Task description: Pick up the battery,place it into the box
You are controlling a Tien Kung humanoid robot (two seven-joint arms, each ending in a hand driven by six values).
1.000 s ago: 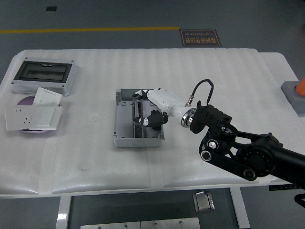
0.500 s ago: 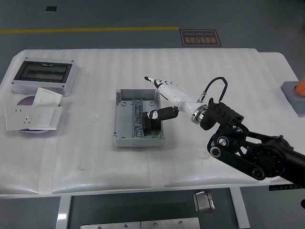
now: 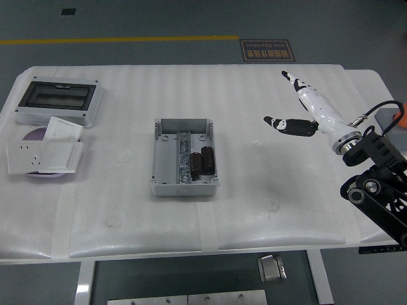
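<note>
A grey open box (image 3: 184,157) sits at the middle of the white table (image 3: 254,190). The dark cylindrical battery (image 3: 201,161) lies inside the box, in its right half. My right hand (image 3: 299,108) is white with black fingertips. It is open and empty, raised over the right part of the table, well away from the box. Its fingers (image 3: 294,81) point up and to the left, and its thumb (image 3: 280,124) sticks out to the left. My left arm is out of view.
A grey enclosure with a dark window (image 3: 57,101) stands at the far left. In front of it, white wall sockets (image 3: 43,152) lie on a purple disc (image 3: 33,135). A grey block (image 3: 389,124) sits at the right edge.
My right hand has let go of the battery in the box. It has opened and pulled back to the right and upward, away from the box.
</note>
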